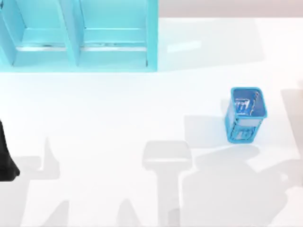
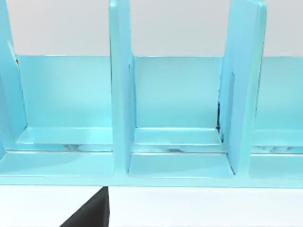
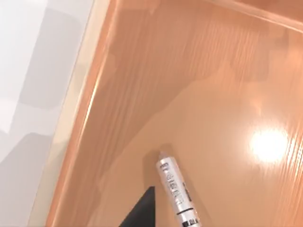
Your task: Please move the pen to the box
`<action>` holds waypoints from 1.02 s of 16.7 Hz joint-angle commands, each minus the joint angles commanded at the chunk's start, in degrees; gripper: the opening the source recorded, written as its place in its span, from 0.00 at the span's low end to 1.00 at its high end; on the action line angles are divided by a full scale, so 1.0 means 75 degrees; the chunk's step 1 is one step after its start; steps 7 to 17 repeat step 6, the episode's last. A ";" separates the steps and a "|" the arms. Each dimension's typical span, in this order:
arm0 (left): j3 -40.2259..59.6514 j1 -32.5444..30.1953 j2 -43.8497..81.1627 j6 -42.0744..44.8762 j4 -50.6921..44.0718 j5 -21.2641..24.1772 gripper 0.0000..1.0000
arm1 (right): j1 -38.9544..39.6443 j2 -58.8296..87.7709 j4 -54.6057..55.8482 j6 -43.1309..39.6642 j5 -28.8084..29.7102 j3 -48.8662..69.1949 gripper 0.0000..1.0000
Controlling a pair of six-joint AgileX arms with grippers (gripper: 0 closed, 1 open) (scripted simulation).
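- The pen [image 3: 176, 193], its white-grey barrel printed with dark lettering, lies inside an orange wooden box [image 3: 199, 85] in the right wrist view, with its pale tip pointing toward the middle of the glossy box floor.
- A dark wedge of the right claw [image 3: 142, 210] sits just beside the barrel at the edge of that view; whether it touches the pen, or how far its fingers are spread, I cannot tell.
- The box's raised side wall [image 3: 97, 80] runs alongside the pen, and beyond that wall lies the white tabletop [image 3: 28, 71], crossed by grey shadows.
- A bright glare spot sits on the box floor, away from the pen on the side far from the wall.
- In the top view a small blue mesh cup [image 1: 245, 113] stands upright on the tabletop's right side.
- A light-blue shelf rack [image 1: 80, 35] with upright dividers stands at the far left of the tabletop.
- The left arm [image 1: 5, 158] is a dark shape at the left edge of the top view, well apart from the cup.
- The left wrist view faces the rack's open compartments straight on, with a dark piece of the left claw [image 2: 90, 215] low in front of it over the white tabletop; its opening cannot be told.
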 joint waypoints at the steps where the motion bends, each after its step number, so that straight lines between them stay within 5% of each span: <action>1: 0.0000 0.0000 0.0000 0.0000 0.0000 0.0000 1.00 | 0.0000 0.0000 0.0000 0.0000 0.0000 0.0000 1.00; 17: 0.0000 0.0000 0.0000 0.0000 0.0000 0.0000 1.00 | 0.0000 0.0000 0.0000 0.0000 0.0000 0.0000 1.00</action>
